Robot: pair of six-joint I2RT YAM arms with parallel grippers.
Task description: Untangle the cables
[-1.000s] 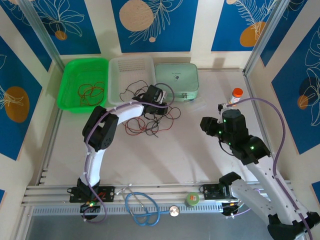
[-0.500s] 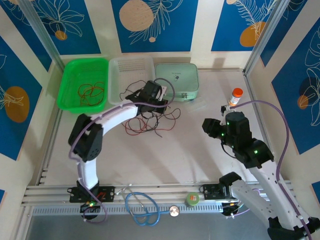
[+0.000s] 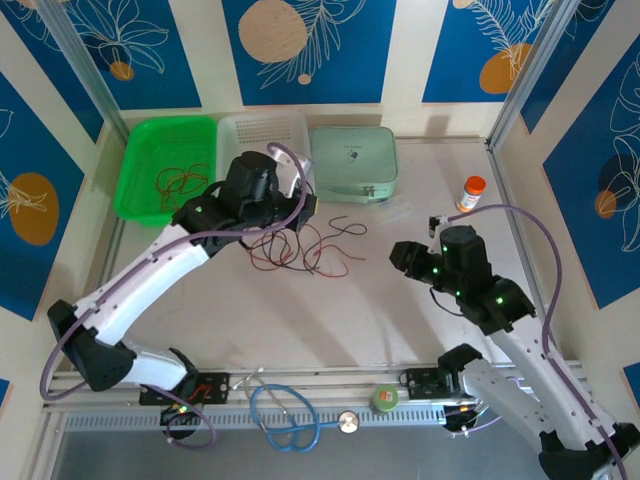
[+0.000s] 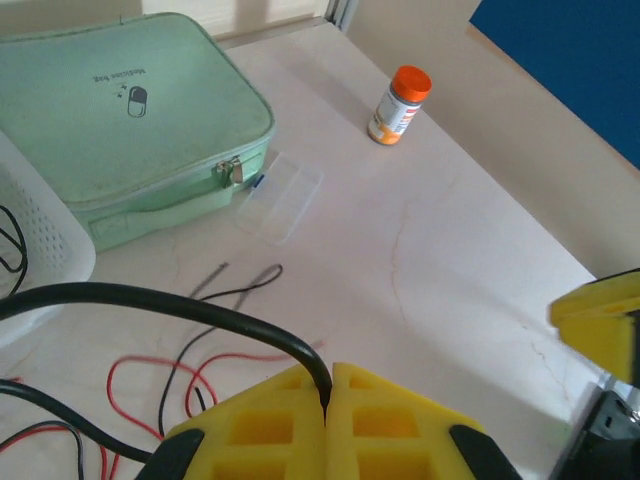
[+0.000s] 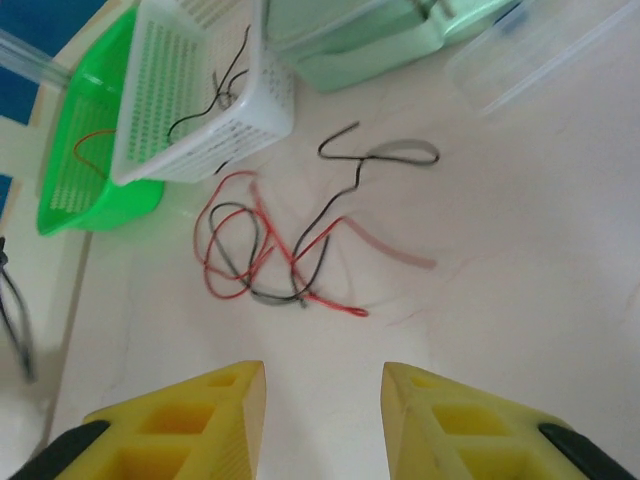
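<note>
- desk point(image 3: 380, 310): loose tangle of cables point(image 3: 300, 250), red and black, lies near the middle, just in front of the white basket point(image 3: 262, 122).
- green basket point(image 3: 125, 190): far left of the desk, touching the white basket; red cables point(image 3: 180, 182) coiled inside.
- white basket: a black strand point(image 5: 215, 95) lies in it.
- left fingers point(image 4: 260, 425): pressed together, pinching a black cable point(image 4: 200, 305) right at the tips. The cable arcs up and away to the left from the pinch. Red loops of the tangle lie on the desk just beyond the tips.
- right fingers point(image 5: 180, 415): spread, nothing between them. The tangle lies flat on the desk ahead of the tips, apart from them, not touching.
</note>
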